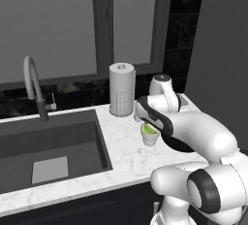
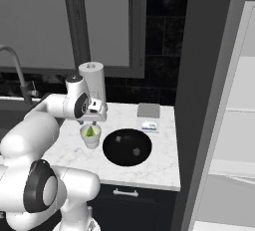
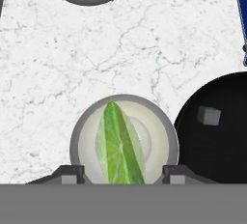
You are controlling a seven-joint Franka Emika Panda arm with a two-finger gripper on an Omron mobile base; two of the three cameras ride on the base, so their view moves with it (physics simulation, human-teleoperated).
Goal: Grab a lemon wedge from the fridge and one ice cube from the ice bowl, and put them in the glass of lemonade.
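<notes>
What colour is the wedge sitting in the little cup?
Bright lime green with pale streaks; the lemon wedge lies in the glass of lemonade, best seen in the hand view.

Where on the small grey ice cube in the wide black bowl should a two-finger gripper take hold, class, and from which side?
Grip two opposite flat faces of the small grey ice cube, coming straight down from above. It lies loose on the floor of the wide, shallow black bowl, whose raised rim probably blocks a sideways approach.
</notes>
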